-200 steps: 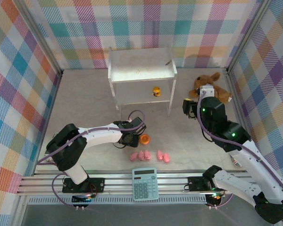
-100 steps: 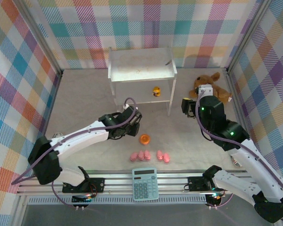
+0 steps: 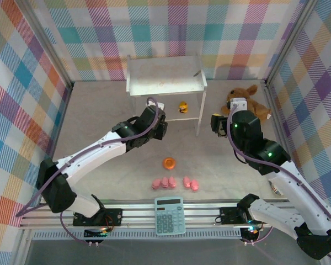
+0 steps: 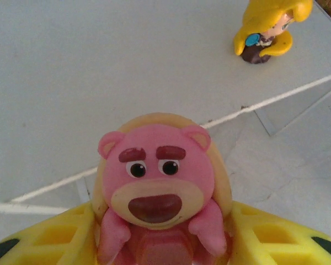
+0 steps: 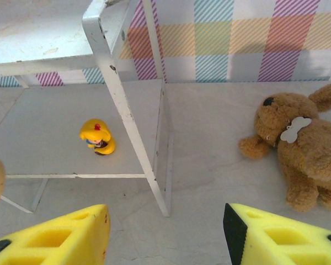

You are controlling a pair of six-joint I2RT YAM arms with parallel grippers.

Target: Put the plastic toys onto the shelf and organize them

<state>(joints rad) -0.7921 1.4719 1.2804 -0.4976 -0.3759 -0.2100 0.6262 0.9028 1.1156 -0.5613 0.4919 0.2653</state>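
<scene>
Left wrist: left pincer (image 4: 163,245) grips a pink plastic bear figure (image 4: 157,182), white shelf's lower board (image 4: 99,72) dead ahead, yellow figure (image 4: 267,30) far right.

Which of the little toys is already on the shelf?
The yellow figure, standing on its lower board; the pink row and orange ring lie on the table.

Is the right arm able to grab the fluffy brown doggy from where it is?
Probably yes. The right gripper has its jaws open and empty, and the brown plush dog lies just ahead to its right, with nothing between them.
</scene>
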